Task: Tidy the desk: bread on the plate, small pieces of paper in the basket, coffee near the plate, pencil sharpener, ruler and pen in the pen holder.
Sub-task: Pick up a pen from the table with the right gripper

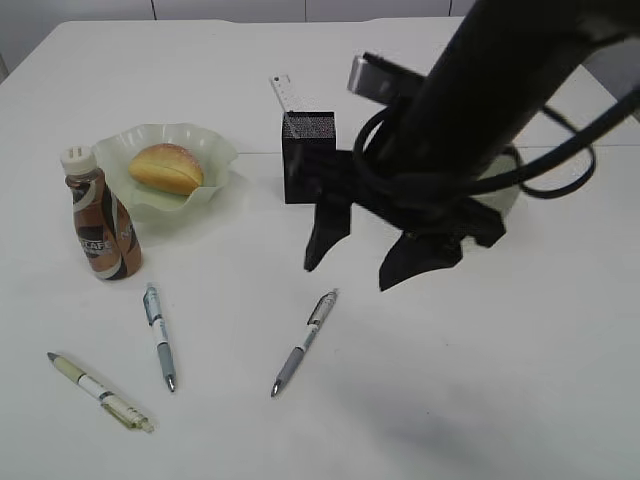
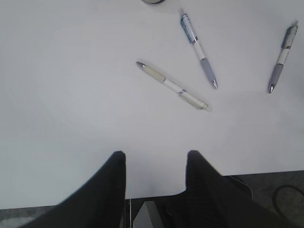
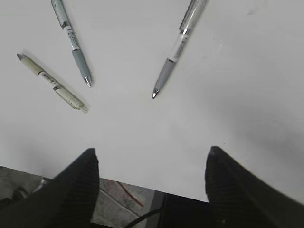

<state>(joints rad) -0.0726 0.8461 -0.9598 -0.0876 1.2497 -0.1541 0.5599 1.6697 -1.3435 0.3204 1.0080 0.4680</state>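
On the near desk (image 1: 480,380), three pens lie loose, w/ the right gripper (image 1: 385,255) above, jaws wide apart, holding nothing.
Grey pen (image 1: 303,344) is nearest: light, thin, slippery; it's best pinched mid-barrel. Left gripper (image 2: 156,164): jaws apart, empty.

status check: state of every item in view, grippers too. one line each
bread: on the plate
plate: upright on the desk, holding the bread
coffee: upright, capped, beside the plate
ruler: standing in the pen holder
pen holder: upright
cream pen: lying loose on the desk
blue-grey pen: lying loose
silver-grey pen: lying loose
left gripper: open, empty
right gripper: open, empty, above the desk
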